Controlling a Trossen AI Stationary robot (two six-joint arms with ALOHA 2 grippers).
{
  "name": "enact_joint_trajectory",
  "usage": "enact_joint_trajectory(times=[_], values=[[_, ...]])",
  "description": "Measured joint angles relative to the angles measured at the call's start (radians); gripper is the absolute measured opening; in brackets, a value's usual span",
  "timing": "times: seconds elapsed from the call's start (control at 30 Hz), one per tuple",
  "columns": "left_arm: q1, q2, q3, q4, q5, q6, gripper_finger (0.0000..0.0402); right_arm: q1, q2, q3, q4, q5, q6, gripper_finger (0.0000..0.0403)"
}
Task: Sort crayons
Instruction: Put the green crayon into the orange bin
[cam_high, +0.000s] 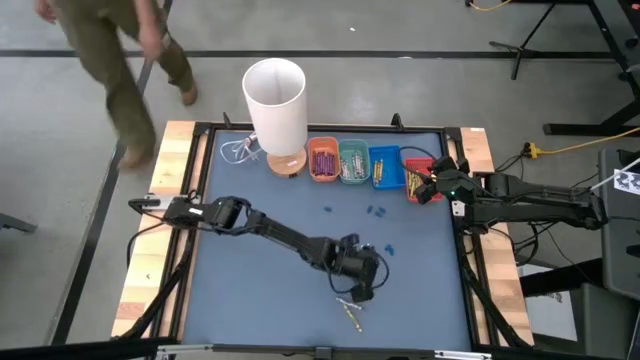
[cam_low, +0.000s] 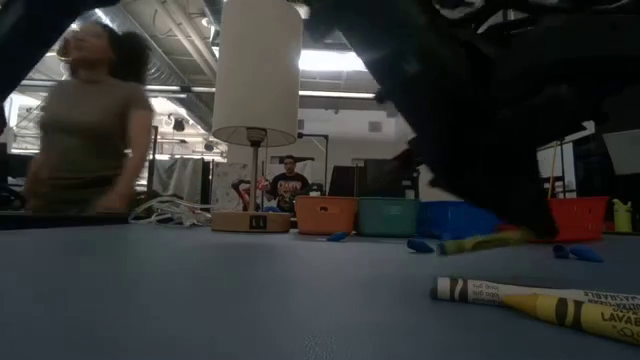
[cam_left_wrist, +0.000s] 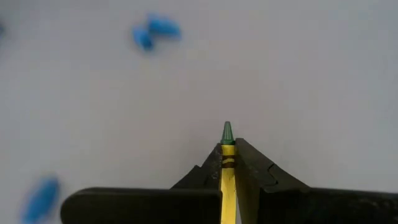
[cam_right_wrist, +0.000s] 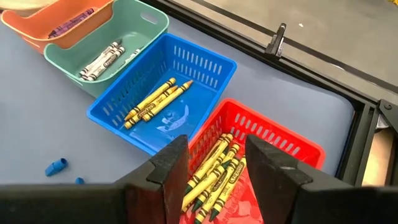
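Observation:
My left gripper hangs over the blue mat near the table's front middle, shut on a yellow-wrapped crayon with a green tip. Two more crayons lie flat on the mat just nearer the front edge. Along the far edge stand an orange tray with purple crayons, a teal tray with pale ones, a blue tray with yellow ones and a red tray with several yellow, green-tipped ones. My right gripper hovers open over the red tray, touching nothing. My left gripper pinches the crayon's yellow wrapped shaft between its two fingers. The crayon lies along the fingers, and its green tip sticks out a little past the fingertips. The fingers slant down toward the mat.
A lamp with a white shade stands on a wooden base at the far edge, left of the trays, with a cable beside it. Small blue bits lie scattered on the mat. A person walks past the far left corner.

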Motion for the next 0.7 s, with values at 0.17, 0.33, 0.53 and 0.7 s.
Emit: enact_joint_trajectory(times=[0.17,0.33,0.53,0.7], values=[[0.077,-0.001,0.000,0.174,0.000,0.107,0.0005,0.000,0.000,0.000,0.005,0.000,-0.002,0.0159],[0.146,-0.002,0.000,0.367,0.000,0.139,0.0005,0.000,0.000,0.000,0.006,-0.102,-0.027,0.0159],[0.204,-0.003,0.000,0.563,0.001,0.140,0.0005,0.000,-0.002,0.005,0.022,-0.393,-0.101,0.0159],[0.228,-0.003,0.000,0.631,0.001,0.141,0.0005,0.000,-0.002,0.043,-0.045,-0.515,-0.114,0.0159]])
